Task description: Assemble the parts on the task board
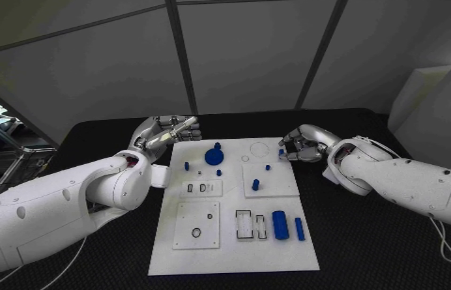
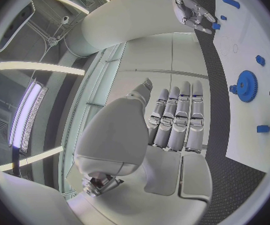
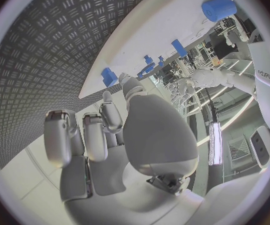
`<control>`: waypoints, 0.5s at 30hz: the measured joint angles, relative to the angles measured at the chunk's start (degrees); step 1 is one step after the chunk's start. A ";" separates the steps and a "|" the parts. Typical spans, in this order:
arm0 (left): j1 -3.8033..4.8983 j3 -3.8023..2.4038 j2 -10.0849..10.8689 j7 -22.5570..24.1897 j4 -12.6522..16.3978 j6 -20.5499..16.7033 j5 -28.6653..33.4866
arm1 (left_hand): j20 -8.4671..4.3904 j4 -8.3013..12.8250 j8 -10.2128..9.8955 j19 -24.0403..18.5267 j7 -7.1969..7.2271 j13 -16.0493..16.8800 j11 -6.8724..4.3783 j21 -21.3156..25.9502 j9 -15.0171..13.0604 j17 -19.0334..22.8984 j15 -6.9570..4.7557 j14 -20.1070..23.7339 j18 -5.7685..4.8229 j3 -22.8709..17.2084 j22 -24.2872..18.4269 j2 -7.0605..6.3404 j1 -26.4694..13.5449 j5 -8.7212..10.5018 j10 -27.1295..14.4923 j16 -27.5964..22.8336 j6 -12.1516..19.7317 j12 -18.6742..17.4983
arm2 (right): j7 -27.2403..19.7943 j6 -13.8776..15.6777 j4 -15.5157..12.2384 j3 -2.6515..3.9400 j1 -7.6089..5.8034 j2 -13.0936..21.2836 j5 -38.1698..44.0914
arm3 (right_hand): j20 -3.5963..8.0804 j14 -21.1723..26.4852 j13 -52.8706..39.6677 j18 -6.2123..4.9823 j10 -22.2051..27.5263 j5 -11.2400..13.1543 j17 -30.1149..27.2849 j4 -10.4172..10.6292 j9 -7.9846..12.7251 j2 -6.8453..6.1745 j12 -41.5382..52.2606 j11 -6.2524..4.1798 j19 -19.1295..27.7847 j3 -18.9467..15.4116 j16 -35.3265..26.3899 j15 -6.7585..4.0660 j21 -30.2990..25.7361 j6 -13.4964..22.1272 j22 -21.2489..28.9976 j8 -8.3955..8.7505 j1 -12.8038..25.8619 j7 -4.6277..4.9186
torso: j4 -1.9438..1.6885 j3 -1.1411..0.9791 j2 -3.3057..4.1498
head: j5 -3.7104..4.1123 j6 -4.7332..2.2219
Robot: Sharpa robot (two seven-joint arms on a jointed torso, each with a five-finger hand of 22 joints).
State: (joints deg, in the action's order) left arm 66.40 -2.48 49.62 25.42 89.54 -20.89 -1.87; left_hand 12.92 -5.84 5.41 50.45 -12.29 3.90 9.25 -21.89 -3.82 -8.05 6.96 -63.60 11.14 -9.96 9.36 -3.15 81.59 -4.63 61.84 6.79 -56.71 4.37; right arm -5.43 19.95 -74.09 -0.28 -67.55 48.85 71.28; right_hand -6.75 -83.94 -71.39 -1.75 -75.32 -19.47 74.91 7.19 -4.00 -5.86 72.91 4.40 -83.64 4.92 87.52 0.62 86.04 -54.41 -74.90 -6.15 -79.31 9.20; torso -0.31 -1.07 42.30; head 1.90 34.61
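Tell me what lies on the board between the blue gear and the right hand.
In the head view, between the blue gear and the right hand the task board carries a thin ring outline; a small blue piece sits by the right hand's fingers.

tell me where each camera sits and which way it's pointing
Head view: on the robot's head, looking down at the black table and white board; both arms come in, left hand and right hand by the board's far corners.
Left wrist view: behind the left hand, facing past its straight fingers, the board's edge beside them.
Right wrist view: behind the right hand, facing the board's edge across the table.
Shared: the blue gear is in the head and left wrist views.
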 measured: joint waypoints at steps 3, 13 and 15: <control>0.00 0.00 0.04 0.00 -0.07 0.01 0.00 | 0.00 0.00 0.00 0.00 0.00 0.00 0.00 0.00 0.00 0.00 0.00 0.00 0.00 0.00 0.00 0.00 0.00 0.00 0.00 0.00 0.00 0.00 | -0.07 -0.43 0.31 0.00 0.09 -0.19 0.17 | 0.00 0.00 -0.13 0.00 0.00 0.00 0.00 0.00 0.00 0.24 0.00 0.00 0.00 0.00 0.00 0.00 0.00 0.00 0.00 0.00 -0.24 0.00 | 0.01 0.02 0.00 | -0.01 0.09; -0.01 0.00 0.01 -0.01 -0.26 0.06 0.00 | 0.00 0.00 0.00 0.00 0.00 0.00 0.00 0.00 0.00 -0.08 0.00 0.00 0.00 0.00 0.01 0.00 0.00 0.00 0.00 -0.19 0.00 0.00 | -0.21 -1.31 1.48 0.00 0.34 -1.24 0.86 | 0.00 0.00 -0.90 0.00 -0.69 0.67 0.00 -0.16 -0.34 0.85 0.75 -0.25 0.00 -0.16 0.00 0.00 0.00 -1.85 0.00 -0.74 -0.85 -0.21 | 0.03 0.04 0.00 | -0.03 0.44; -0.01 0.00 0.01 -0.01 -0.31 0.06 0.00 | 0.00 0.00 0.00 0.00 0.00 0.00 0.00 0.00 0.00 -0.07 0.00 0.00 0.00 0.00 0.01 0.00 0.00 0.00 0.00 -0.19 0.00 0.00 | -0.21 -1.39 1.67 0.00 0.35 -1.39 0.99 | 0.00 -0.13 -1.02 0.00 -0.75 0.92 0.00 -0.16 -0.33 0.85 0.75 -0.31 0.00 -0.16 0.00 -0.13 0.00 -2.05 0.00 -0.74 -0.85 -0.41 | 0.03 0.04 0.00 | -0.03 0.46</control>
State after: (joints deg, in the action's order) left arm 66.39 -2.48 49.63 25.41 89.23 -20.83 -1.87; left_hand 12.92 -5.84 5.41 50.45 -12.29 3.90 9.25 -21.89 -3.82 -8.13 6.96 -63.60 11.14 -9.96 9.37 -3.15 81.59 -4.63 61.84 6.60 -56.71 4.37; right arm -5.64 18.56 -72.42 -0.28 -67.20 47.46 72.27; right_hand -6.75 -84.07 -72.40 -1.75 -76.07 -18.55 74.91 7.03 -4.33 -5.01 73.66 4.09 -83.64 4.76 87.53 0.49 86.04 -56.46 -74.90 -6.89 -80.16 8.79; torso -0.27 -1.02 42.30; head 1.87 35.07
